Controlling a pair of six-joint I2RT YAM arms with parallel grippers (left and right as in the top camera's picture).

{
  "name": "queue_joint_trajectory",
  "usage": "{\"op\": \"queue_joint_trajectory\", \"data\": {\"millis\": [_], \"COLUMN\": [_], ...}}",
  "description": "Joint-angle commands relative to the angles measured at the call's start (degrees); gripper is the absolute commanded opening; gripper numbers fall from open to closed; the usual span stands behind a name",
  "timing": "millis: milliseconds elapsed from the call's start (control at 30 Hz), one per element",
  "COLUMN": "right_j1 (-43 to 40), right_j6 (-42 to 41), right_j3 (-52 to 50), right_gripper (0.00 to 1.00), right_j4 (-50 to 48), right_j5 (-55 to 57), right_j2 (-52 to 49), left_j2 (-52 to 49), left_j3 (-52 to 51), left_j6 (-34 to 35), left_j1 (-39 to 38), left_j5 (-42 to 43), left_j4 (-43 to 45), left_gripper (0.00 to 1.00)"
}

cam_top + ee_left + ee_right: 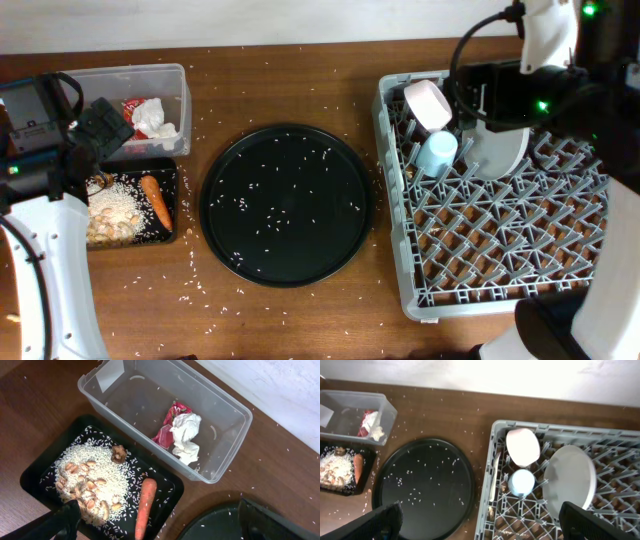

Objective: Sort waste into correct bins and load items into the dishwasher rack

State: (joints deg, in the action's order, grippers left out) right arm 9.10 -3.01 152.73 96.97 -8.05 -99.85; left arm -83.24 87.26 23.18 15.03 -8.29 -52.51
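The clear tub (125, 405) holds the red-and-white wrapper (170, 425) and the crumpled napkin (186, 435). The shallow black tray (40, 472) next to it holds the rice grains (95, 475), the brown lump (118, 453) and the carrot (145, 507). My left gripper (157, 510) is open and empty above this tray. The grey rack (500, 250) holds the white bowl (428, 103), the blue cup (437, 152) and the grey plate (497, 150), standing between the pegs. My right gripper (480, 515) is open and empty, high above the rack's left edge.
The large round black tray (285, 205) lies between the bins and the rack, with loose grains on it. More grains are scattered over the wooden table. A white wall runs along the table's far edge.
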Motion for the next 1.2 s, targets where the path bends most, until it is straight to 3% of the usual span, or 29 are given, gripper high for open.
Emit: {"op": "queue_joint_trajectory", "data": {"millis": [0, 133, 267, 433, 567, 800, 900, 1033, 1167], "right_j1": [0.2, 0.3, 1.7, 1.7, 1.6, -9.4, -12.0, -12.2, -12.1], "right_j6": [1.3, 1.3, 1.7, 4.8, 7.1, 7.1, 7.1, 7.1, 7.1], "right_j3": [-0.6, -2.8, -4.4, -8.5, -32.9, -87.3, -113.4, -133.8, -148.1], "right_gripper": [0.98, 0.99, 0.98, 0.98, 0.98, 0.99, 0.99, 0.98, 0.98], "right_j4": [0.3, -0.5, -11.8, -18.5, -36.2, -68.0, -81.5, -88.8, -96.4], "right_j5": [2.4, 5.6, 8.8, 9.0, 8.9, 0.9, 0.6, 0.3, -0.5], "right_j2": [-1.6, -2.1, -1.7, 1.3, 13.6, 44.8, 63.2, 79.8, 92.7], "left_j2": [-0.2, -0.2, -0.2, -0.2, -0.2, -0.2, -0.2, -0.2, -0.2], "left_j3": [0.0, 0.0, 0.0, 0.0, 0.0, 0.0, 0.0, 0.0, 0.0], "left_j6": [-0.3, -0.3, -0.3, -0.3, -0.3, -0.3, -0.3, -0.3, -0.3], "left_j1": [0.0, 0.0, 0.0, 0.0, 0.0, 0.0, 0.0, 0.0, 0.0], "left_j5": [0.6, 0.6, 0.6, 0.6, 0.6, 0.6, 0.6, 0.6, 0.6], "left_j4": [0.1, 0.1, 0.1, 0.1, 0.1, 0.1, 0.1, 0.1, 0.1], "left_gripper": [0.99, 0.99, 0.99, 0.99, 0.99, 0.99, 0.99, 0.99, 0.99]}}
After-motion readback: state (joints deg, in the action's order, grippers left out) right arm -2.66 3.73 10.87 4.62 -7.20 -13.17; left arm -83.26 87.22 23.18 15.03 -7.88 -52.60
